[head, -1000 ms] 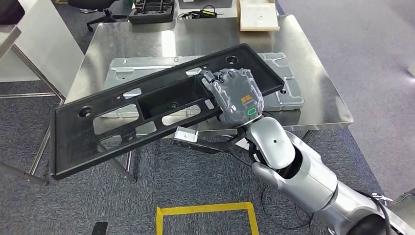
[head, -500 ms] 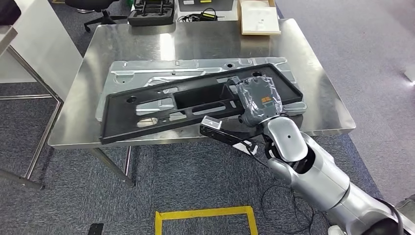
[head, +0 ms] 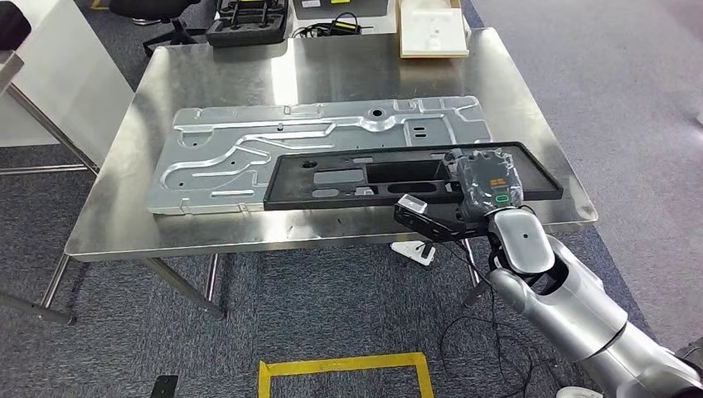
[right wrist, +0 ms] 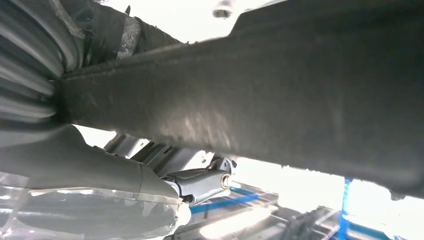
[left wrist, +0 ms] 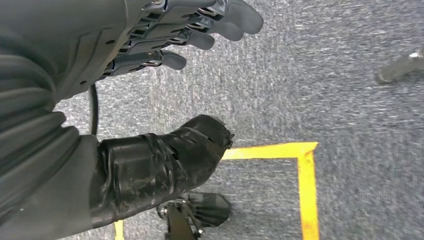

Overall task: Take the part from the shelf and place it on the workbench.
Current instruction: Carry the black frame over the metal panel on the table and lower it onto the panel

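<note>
Your black part [head: 390,177], a long flat frame with cutouts, is held in the air above the front right of the bench [head: 332,75], its long side roughly parallel to the front edge. Its right end reaches close to the bench's right edge, near the front right corner. Its left portion overlaps the front edge of the silver stamped metal panel [head: 273,141], which lies flat across the middle of the bench and extends toward the left edge.

Your right hand [head: 489,184] sits on the part's right section, fingers curled over the top face and closed on it, so it has hold of the part. The hand comes in over the bench's front edge, with the silver forearm trailing back toward the robot. In the right wrist view the part [right wrist: 280,90] shows as a dark band pressed right against the hand [right wrist: 30,85]; you can't see the fingertips there.

Your left hand [left wrist: 150,45] hangs over the grey carpet [left wrist: 325,75], fingers loosely extended and apart, thumb separate, nothing in it. Yellow floor tape [left wrist: 305,185] lies under it; the same yellow tape [head: 344,365] shows on the floor in front of the bench in the head view.

At the bench's far edge: a black case [head: 247,21] near the far left side, a beige box [head: 431,29] toward the far right corner, cables [head: 340,26] between them.
</note>
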Controlling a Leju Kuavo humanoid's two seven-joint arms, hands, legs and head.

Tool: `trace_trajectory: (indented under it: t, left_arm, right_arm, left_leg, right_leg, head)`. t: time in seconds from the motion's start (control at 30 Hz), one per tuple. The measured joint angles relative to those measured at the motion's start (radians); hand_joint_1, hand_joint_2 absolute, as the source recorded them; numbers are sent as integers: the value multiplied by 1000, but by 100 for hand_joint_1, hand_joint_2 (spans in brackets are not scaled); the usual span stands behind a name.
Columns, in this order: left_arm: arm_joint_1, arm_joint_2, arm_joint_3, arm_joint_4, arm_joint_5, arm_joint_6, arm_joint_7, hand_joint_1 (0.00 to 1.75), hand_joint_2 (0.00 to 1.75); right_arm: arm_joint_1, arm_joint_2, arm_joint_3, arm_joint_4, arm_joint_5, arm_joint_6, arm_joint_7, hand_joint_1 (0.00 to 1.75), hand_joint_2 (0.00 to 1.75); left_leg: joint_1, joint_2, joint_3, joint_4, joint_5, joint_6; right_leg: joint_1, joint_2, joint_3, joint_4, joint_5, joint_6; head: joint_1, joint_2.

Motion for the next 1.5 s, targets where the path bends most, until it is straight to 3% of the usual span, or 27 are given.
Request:
trace_trajectory:
  t: [0.1,0.13,0.17,0.2,0.27,0.33,0.37,0.5,0.57,0.63,0.67,0.7,0.77,0.8,0.87,0.93,1.0,1.07,1.13,1.17,1.2,1.23,1.3,1.33,1.4,1.5]
  left_arm:
    - [0,0,0,0,0,2,15,0,175]
    - [1,0,0,0,0,4,20,0,175]
    - [2,1,0,0,0,5,23,0,175]
    - [3,1,0,0,-1,6,26,0,175]
    - [2,3,0,0,-2,8,29,0,175]
    - [0,8,0,0,-3,8,31,0,175]
    - [-1,10,0,0,-4,9,32,0,175]
    - [0,13,0,0,-8,9,29,0,175]
    - [-2,13,0,0,-10,9,25,0,175]
    - [-3,13,0,0,-11,9,20,0,175]
    - [-2,13,0,0,-11,9,18,0,175]
    - [-1,13,0,0,-12,9,16,0,175]
    - [-1,13,0,0,-13,9,16,0,175]
    - [-1,14,0,0,-14,9,16,0,175]
    - [-3,15,0,0,-16,9,19,0,175]
    - [-4,16,-1,0,-17,9,23,0,175]
    - [-6,17,-1,0,-19,9,27,0,175]
    - [-8,18,-1,-1,-23,7,32,0,175]
    - [-8,18,-2,-1,-27,4,36,0,175]
    - [-7,18,-2,-1,-28,3,37,0,175]
    - [-6,18,-2,-1,-29,3,37,0,175]
    - [-6,18,-2,-1,-29,2,38,0,175]
    - [-4,21,-2,-1,-29,2,38,0,175]
    - [-5,23,-2,-1,-30,1,37,0,175]
    - [-5,26,-5,-1,-32,-1,35,0,175]
    - [-3,27,-8,-2,-32,-5,30,0,175]
  right_arm:
    - [13,-11,-18,16,-7,0,4,175,175]
    - [21,-13,-21,22,-10,0,5,175,175]
    - [29,-15,-24,27,-13,-1,5,175,175]
    - [38,-18,-28,33,-15,-2,3,175,175]
    - [49,-19,-36,42,-16,-4,0,175,175]
    - [51,-20,-45,49,-16,-8,-1,175,175]
    - [53,-20,-48,52,-16,-11,-2,175,175]
    - [60,-23,-58,63,-9,-15,-11,175,175]
    - [58,-23,-60,68,2,-17,-21,175,175]
    - [59,-20,-59,76,13,-19,-29,175,175]
    - [60,-19,-59,81,18,-19,-32,175,175]
    - [61,-17,-58,86,25,-19,-37,175,175]
    - [61,-13,-56,96,45,-20,-47,175,175]
    - [59,-11,-54,100,57,-20,-51,175,175]
    - [57,-4,-49,106,79,-21,-56,175,175]
    - [57,1,-42,109,98,-22,-59,175,175]
    - [56,8,-36,110,118,-20,-66,175,175]
    - [51,16,-32,110,147,-8,-76,175,175]
    - [47,27,-28,110,176,9,-84,175,175]
    - [47,33,-25,111,184,16,-88,175,175]
    - [47,38,-22,111,189,19,-90,175,175]
    - [48,42,-19,111,191,21,-92,175,175]
    - [46,50,-14,111,199,24,-94,175,175]
    - [45,54,-12,112,203,27,-95,175,175]
    - [43,60,-10,116,211,34,-97,175,175]
    - [44,67,-6,121,221,37,-101,175,175]
  left_leg:
    - [-1,1,-95,181,-70,-2]
    - [-2,1,-126,232,-80,0]
    - [-4,1,-144,251,-71,3]
    - [-8,1,-142,230,-43,10]
    - [-19,1,-94,104,34,36]
    - [-30,2,-45,-1,69,59]
    - [-34,2,-34,-23,66,65]
    - [-30,0,10,-67,62,70]
    - [-26,0,27,-76,59,72]
    - [-22,-1,36,-75,49,71]
    - [-20,-2,42,-73,42,67]
    - [-15,-3,50,-70,34,62]
    - [-5,-5,64,-60,14,48]
    - [-1,-6,69,-54,4,39]
    - [-1,-6,69,-45,-11,21]
    - [-3,-6,72,-41,-20,9]
    - [-1,-3,63,-11,-27,2]
    - [-1,0,6,87,-54,-3]
    - [-2,1,-78,210,-95,-3]
    - [-3,1,-109,243,-102,-1]
    - [-6,1,-125,244,-90,5]
    - [-11,0,-123,208,-57,14]
    - [-27,0,-88,82,33,44]
    - [-35,0,-70,29,54,57]
    - [-46,0,-50,-22,60,71]
    - [-40,0,-11,-56,70,78]
  right_leg:
    - [6,-1,14,-1,-11,-17]
    - [10,0,19,-1,-15,-21]
    - [14,1,25,-1,-19,-23]
    - [18,2,32,-1,-24,-25]
    - [24,4,48,-1,-36,-25]
    - [28,4,57,-4,-45,-20]
    - [27,4,61,-4,-45,-15]
    - [23,0,62,26,-53,3]
    - [17,-1,17,111,-94,13]
    - [8,-1,-53,215,-129,27]
    - [1,-2,-76,236,-123,36]
    - [-5,-2,-83,223,-98,45]
    - [-17,-3,-54,115,-13,60]
    - [-18,-4,-40,60,8,64]
    - [-14,-5,-27,14,14,50]
    - [-9,-6,-24,15,8,21]
    - [-9,-6,-15,14,3,4]
    - [-6,-6,-2,12,-6,-9]
    - [1,-6,11,12,-18,-18]
    - [6,-5,19,12,-25,-21]
    - [11,-3,29,12,-32,-23]
    - [16,-2,41,12,-40,-25]
    - [24,-1,64,10,-55,-26]
    - [26,0,72,8,-61,-24]
    - [25,0,82,3,-66,-17]
    - [25,0,91,18,-70,-4]
  head:
    - [-2,0]
    - [-2,0]
    - [-2,0]
    - [-2,0]
    - [-2,0]
    - [1,0]
    - [1,0]
    - [4,0]
    - [5,0]
    - [6,0]
    - [6,0]
    - [6,0]
    - [6,0]
    - [9,0]
    - [14,0]
    - [16,0]
    - [15,0]
    - [14,0]
    - [14,0]
    - [14,0]
    - [14,0]
    - [14,0]
    - [16,0]
    - [17,0]
    - [19,0]
    - [19,0]
